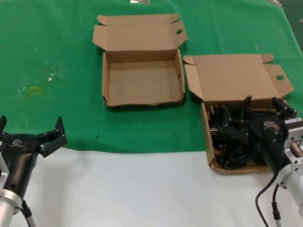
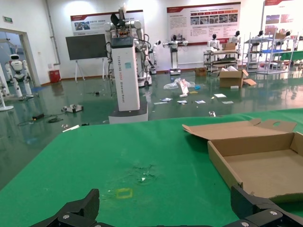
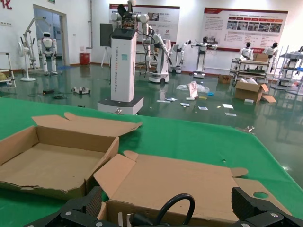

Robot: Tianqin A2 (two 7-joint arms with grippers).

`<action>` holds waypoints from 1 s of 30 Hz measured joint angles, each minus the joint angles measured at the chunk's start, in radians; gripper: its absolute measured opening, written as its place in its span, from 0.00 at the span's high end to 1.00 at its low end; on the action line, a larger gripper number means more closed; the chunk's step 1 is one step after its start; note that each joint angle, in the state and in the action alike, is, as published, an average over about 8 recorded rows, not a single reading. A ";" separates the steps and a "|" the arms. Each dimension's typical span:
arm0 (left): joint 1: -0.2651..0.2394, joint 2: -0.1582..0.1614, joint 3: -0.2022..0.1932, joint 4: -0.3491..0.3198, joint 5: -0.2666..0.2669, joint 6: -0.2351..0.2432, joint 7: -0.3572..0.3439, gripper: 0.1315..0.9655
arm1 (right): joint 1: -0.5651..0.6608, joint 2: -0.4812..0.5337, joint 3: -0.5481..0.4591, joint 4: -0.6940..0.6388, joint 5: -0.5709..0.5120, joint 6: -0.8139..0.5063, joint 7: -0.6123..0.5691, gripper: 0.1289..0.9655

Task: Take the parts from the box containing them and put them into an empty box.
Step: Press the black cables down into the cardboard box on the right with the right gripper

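Observation:
The black power cords (image 1: 233, 138) lie tangled in the cardboard box (image 1: 207, 142) at the right, whose flap lid (image 1: 232, 78) is folded back. My right gripper (image 1: 254, 118) hangs open right over the cords. In the right wrist view a cord loop (image 3: 182, 202) stands between its spread fingers (image 3: 90, 204), in front of the lid (image 3: 189, 179). The empty box (image 1: 142, 80) stands to the left of it, lid open; it also shows in the right wrist view (image 3: 47, 165) and the left wrist view (image 2: 265, 168). My left gripper (image 1: 31, 125) is open and empty at the near left.
Green cloth (image 1: 52, 47) covers the far table; the near strip (image 1: 142, 189) is white. A small yellow mark (image 1: 34, 91) lies on the cloth at the left, also in the left wrist view (image 2: 124, 193). The two boxes stand close together.

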 joint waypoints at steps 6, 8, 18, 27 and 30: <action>0.000 0.000 0.000 0.000 0.000 0.000 0.000 0.00 | 0.000 0.000 0.000 0.000 0.000 0.000 0.000 0.00; 0.000 0.000 0.000 0.000 0.000 0.000 0.000 0.00 | 0.000 0.000 0.000 0.000 0.000 0.000 0.000 0.00; 0.000 0.000 0.000 0.000 0.000 0.000 0.000 0.00 | 0.000 0.000 0.000 0.000 0.000 0.000 0.000 0.00; 0.000 0.000 0.000 0.000 0.000 0.000 0.000 0.02 | 0.000 0.000 0.000 0.000 0.000 0.000 0.000 0.00; 0.000 0.000 0.000 0.000 0.000 0.000 0.000 0.05 | 0.000 0.000 0.000 0.000 0.000 0.000 0.000 0.00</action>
